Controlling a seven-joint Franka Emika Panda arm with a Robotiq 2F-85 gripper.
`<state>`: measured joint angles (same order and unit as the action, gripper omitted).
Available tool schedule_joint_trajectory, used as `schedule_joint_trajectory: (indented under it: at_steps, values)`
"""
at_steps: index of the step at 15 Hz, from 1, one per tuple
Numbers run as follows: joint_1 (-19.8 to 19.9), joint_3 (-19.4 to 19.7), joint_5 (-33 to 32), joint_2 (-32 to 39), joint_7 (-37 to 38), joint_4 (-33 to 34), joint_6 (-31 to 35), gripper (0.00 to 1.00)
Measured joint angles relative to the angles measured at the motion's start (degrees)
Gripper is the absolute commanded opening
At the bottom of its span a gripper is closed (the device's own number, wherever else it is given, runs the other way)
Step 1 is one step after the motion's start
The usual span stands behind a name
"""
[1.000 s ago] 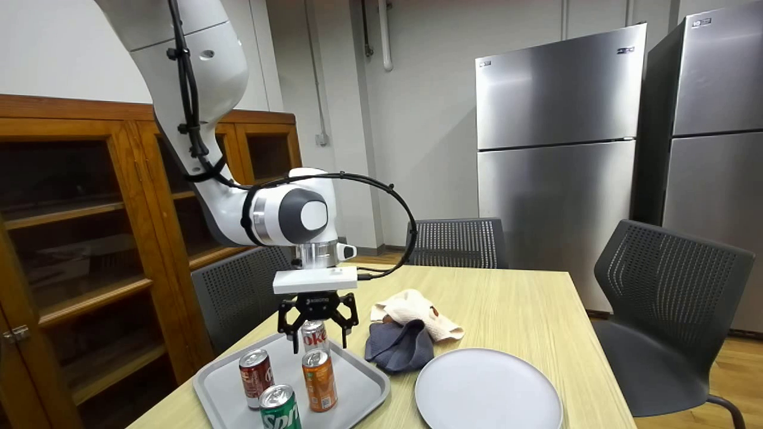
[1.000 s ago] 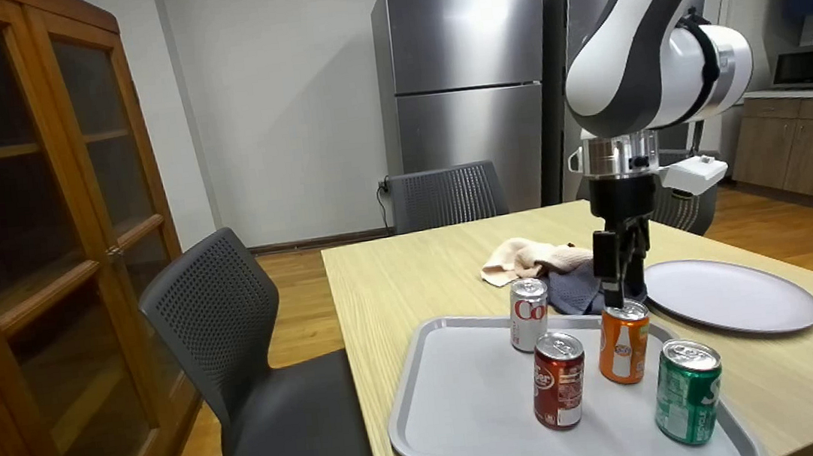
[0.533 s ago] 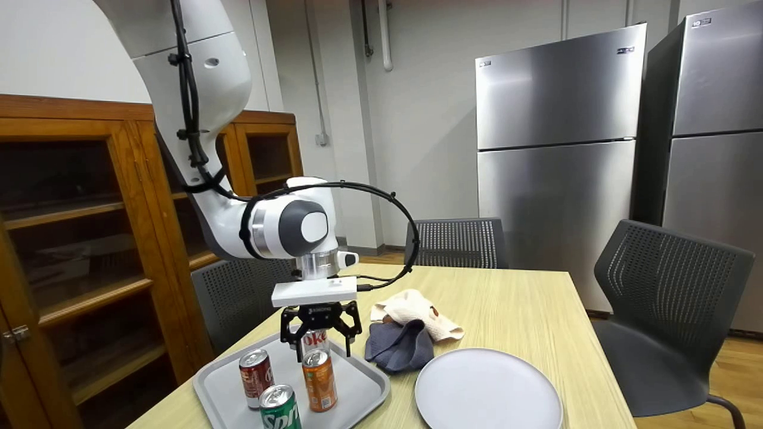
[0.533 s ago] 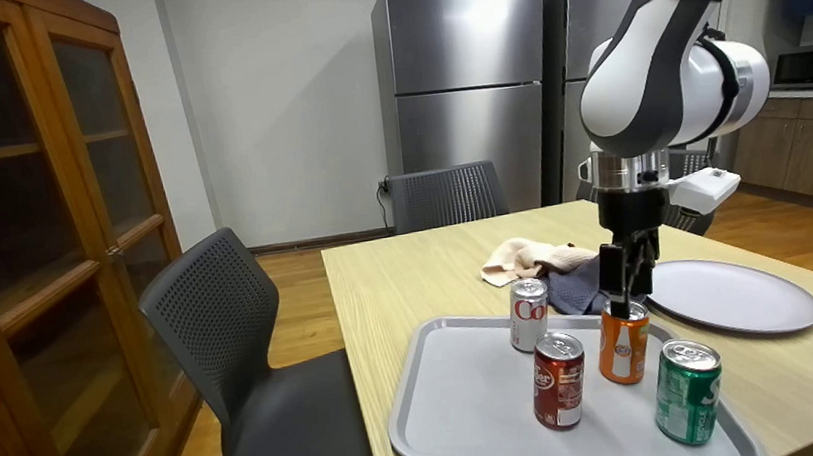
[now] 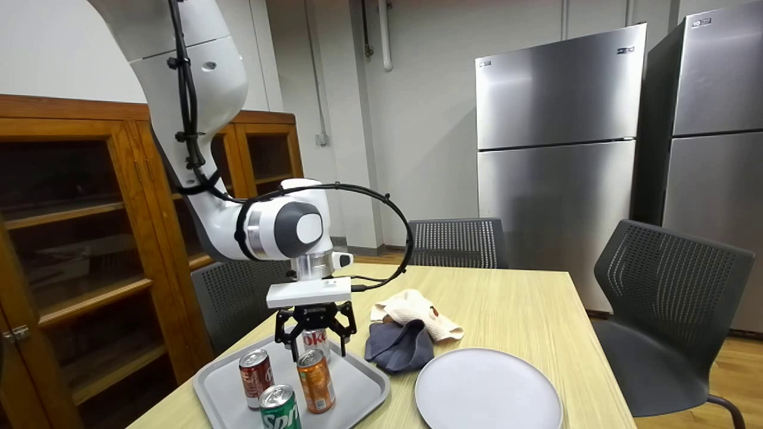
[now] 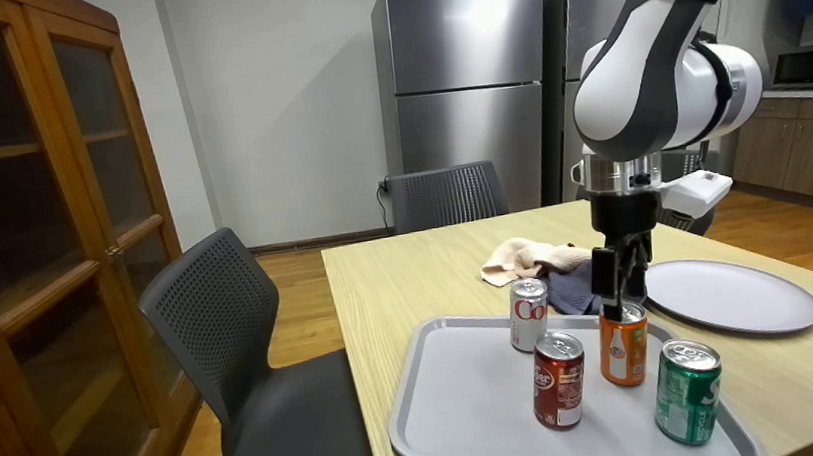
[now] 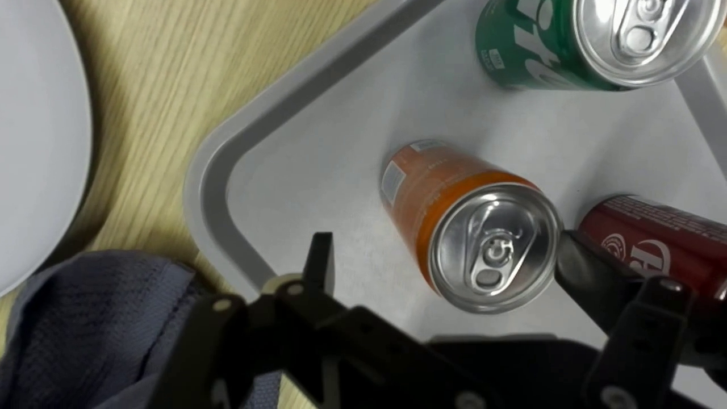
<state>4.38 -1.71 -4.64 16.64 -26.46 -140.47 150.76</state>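
My gripper [image 7: 445, 255] is open just above an upright orange can [image 7: 443, 182], with its jaws wide apart on either side of the can's top. In the wrist view one finger [image 7: 590, 272] appears to touch the can's rim, while the opposite finger [image 7: 321, 261] is well apart from it. In an exterior view the orange can [image 5: 316, 381] leans slightly. A dark red can [image 6: 559, 386], a green Sprite can [image 6: 688, 395] and a silver Diet Coke can [image 6: 529, 313] stand near it on a grey tray [image 6: 461, 388]. The Diet Coke can is partly hidden behind the gripper in an exterior view [image 5: 316, 338].
A pale round plate [image 5: 489, 387] lies beside the tray on the wooden table [image 5: 506, 310]. A dark grey cloth [image 5: 399, 345] and a cream cloth [image 5: 417, 313] lie crumpled behind it. Chairs [image 6: 306, 420] stand around the table. A wooden cabinet [image 5: 137, 238] and refrigerators [image 5: 554, 167] stand beyond.
My gripper has come down towards the orange can, then shifted slightly to the left in both exterior views. The orange can has moved a little and its top has tipped slightly. The jaws stay open.
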Motion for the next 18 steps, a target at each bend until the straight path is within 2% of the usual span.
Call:
schedule_joint_trajectory:
  at_steps: [18]
  values:
    - [-0.64, -0.09, 0.07, -1.21, 0.34, 0.13, 0.12, 1.0]
